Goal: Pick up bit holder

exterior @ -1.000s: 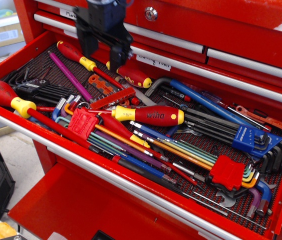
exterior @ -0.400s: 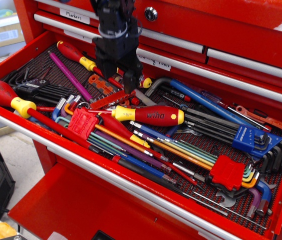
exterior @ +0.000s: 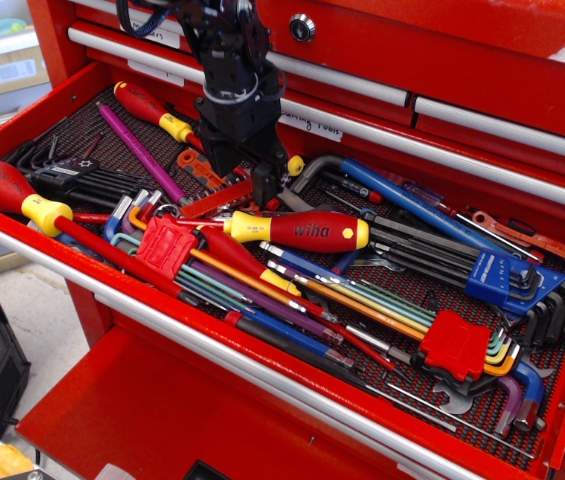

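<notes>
The bit holder [exterior: 212,202] is a small flat red bar with short silvery bits. It lies on the drawer mat in the rear left part of the open red drawer [exterior: 262,368], just behind a red-and-yellow screwdriver [exterior: 297,231]. My black gripper [exterior: 242,187] is down over the holder's right end. Its jaws stand apart, one finger on each side of the bar, and hide that end. I cannot tell whether the fingers touch it.
Tools crowd the drawer: a red clip of rainbow hex keys [exterior: 167,245], more red-and-yellow screwdrivers [exterior: 17,195] [exterior: 152,108], a purple rod [exterior: 142,152], black hex keys [exterior: 72,178], a blue hex key set [exterior: 502,276]. Closed drawers [exterior: 462,60] rise directly behind.
My gripper has come down and to the right from above the drawer's back edge, and now reaches the bit holder. Nothing in the drawer has moved.
</notes>
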You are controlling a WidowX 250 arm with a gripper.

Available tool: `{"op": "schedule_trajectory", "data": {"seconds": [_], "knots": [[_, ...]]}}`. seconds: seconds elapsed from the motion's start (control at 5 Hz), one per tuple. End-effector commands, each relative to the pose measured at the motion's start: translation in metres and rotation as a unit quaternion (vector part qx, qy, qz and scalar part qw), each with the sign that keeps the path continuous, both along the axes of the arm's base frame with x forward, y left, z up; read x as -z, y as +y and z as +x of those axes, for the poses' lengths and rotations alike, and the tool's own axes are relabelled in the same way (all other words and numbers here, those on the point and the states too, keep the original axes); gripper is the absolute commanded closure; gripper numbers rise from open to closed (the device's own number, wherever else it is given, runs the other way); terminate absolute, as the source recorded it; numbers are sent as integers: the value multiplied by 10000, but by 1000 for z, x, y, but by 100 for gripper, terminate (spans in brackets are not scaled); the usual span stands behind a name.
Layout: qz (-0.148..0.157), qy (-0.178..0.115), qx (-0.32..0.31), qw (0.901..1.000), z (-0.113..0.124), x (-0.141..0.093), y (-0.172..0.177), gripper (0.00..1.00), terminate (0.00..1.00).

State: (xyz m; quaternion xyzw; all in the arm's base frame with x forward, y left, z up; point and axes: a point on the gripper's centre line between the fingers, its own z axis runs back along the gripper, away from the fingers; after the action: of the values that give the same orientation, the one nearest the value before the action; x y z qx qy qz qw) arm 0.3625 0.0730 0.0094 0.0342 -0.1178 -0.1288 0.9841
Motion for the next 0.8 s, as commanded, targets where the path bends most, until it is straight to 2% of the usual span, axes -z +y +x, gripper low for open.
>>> {"op": "schedule_trajectory", "data": {"seconds": [0.0, 0.2, 0.4, 0.6], "knots": [[160, -243, 168, 9994, 7, -4, 8, 0, 0], [17, -271, 116, 9996, 4, 7, 9, 0, 0], [-43, -287, 53, 9996, 3, 12, 8, 100, 0], [-67, -322, 4, 9995, -1, 16, 7, 100, 0]]}}
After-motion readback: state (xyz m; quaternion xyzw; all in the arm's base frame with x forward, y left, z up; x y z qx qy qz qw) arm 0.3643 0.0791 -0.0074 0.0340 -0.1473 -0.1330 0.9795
